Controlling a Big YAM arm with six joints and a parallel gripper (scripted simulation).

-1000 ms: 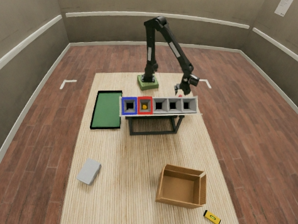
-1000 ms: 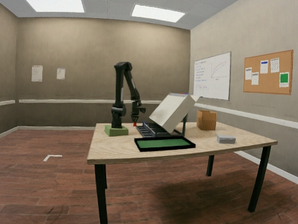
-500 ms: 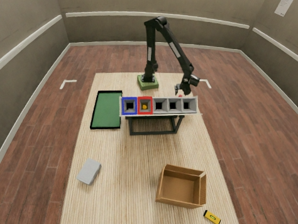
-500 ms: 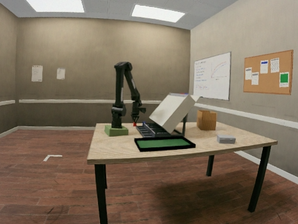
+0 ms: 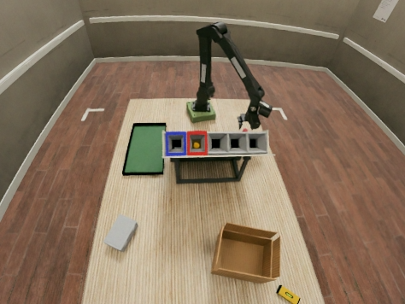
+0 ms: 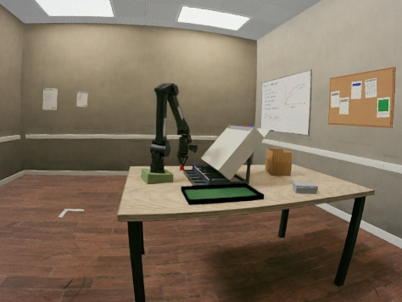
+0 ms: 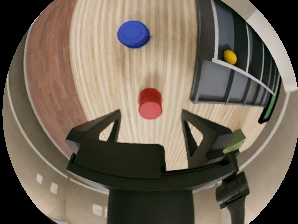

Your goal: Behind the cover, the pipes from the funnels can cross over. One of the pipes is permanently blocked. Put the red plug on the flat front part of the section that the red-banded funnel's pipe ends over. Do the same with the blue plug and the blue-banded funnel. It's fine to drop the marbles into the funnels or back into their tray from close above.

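My gripper (image 5: pixel 248 124) is open and hangs behind the right end of the funnel row, close above the red plug (image 7: pixel 150 104). In the wrist view the red plug stands on the table just ahead of my open fingers, and nothing is between them. The blue plug (image 7: pixel 133 34) lies farther out on the table. The blue-banded funnel (image 5: pixel 175 143) is at the left end of the row. The red-banded funnel (image 5: pixel 196 143) is beside it with a yellow marble (image 5: pixel 196 145) in its mouth. The dark sectioned tray holds a yellow marble (image 7: pixel 230 56) in one section.
A white slanted cover (image 6: pixel 232 151) hides the pipes. A green tray (image 5: pixel 144 149) lies left of the funnels. A cardboard box (image 5: pixel 247 253), a grey block (image 5: pixel 120 232) and a yellow level (image 5: pixel 288 294) lie at the near end. The arm's green base (image 5: pixel 201 112) is behind the funnels.
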